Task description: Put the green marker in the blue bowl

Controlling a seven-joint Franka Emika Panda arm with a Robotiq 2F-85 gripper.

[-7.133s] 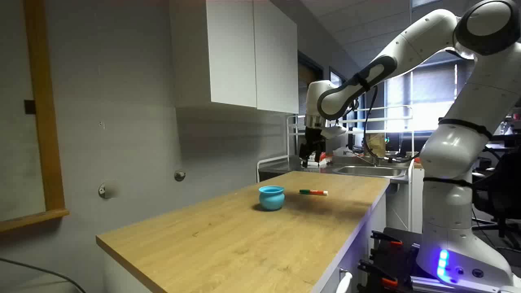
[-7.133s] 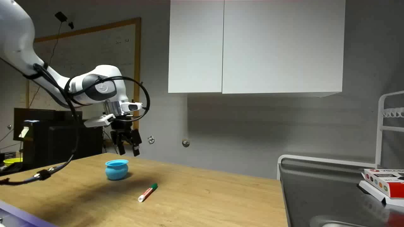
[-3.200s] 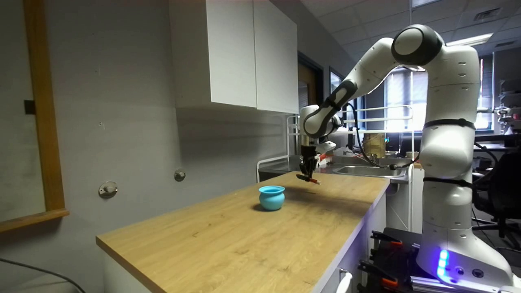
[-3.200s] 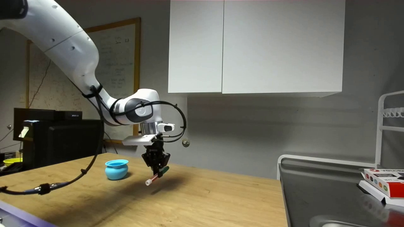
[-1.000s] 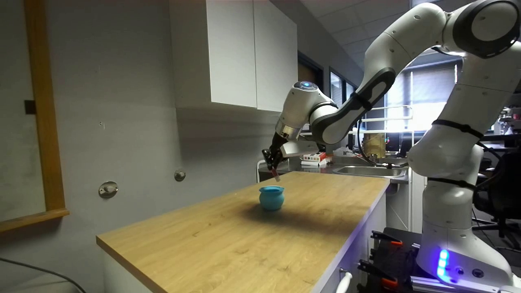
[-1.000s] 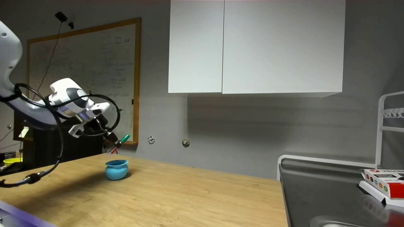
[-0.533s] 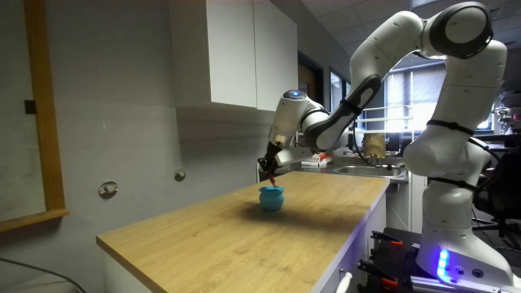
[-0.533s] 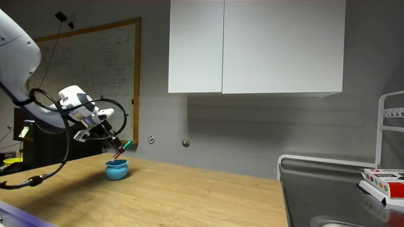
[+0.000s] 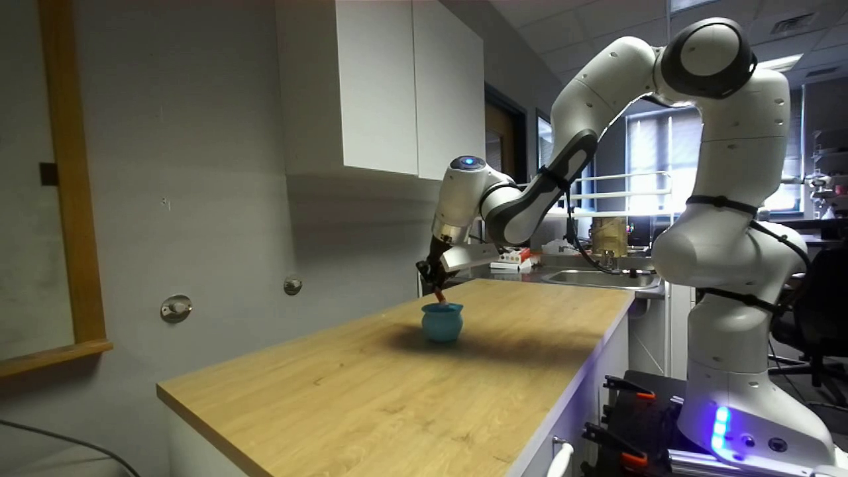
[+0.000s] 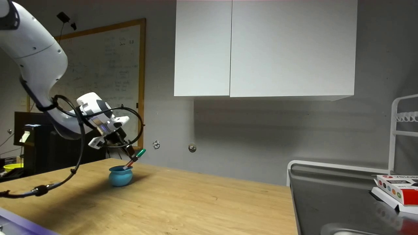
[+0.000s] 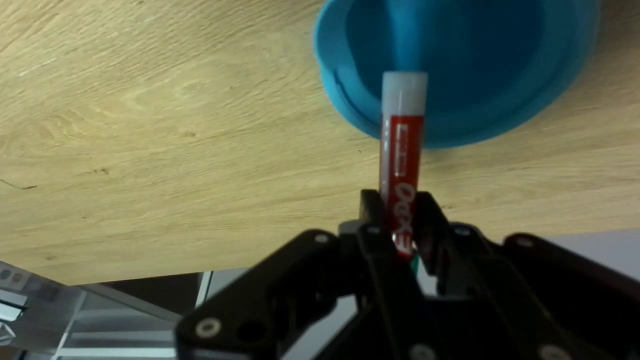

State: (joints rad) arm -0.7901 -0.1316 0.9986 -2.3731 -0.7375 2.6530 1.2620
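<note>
White lettering spells EXPO along the red barrel of the green marker (image 11: 400, 167) in the wrist view, the word running toward twelve o'clock; a boxed panel beyond it is too small to read. In an exterior view, what looks like a 3 and an 8 stands among handwriting on a whiteboard (image 10: 101, 62) at ten o'clock, the rest too faint. Print on a carton (image 10: 396, 187) at four o'clock cannot be read with certainty.
</note>
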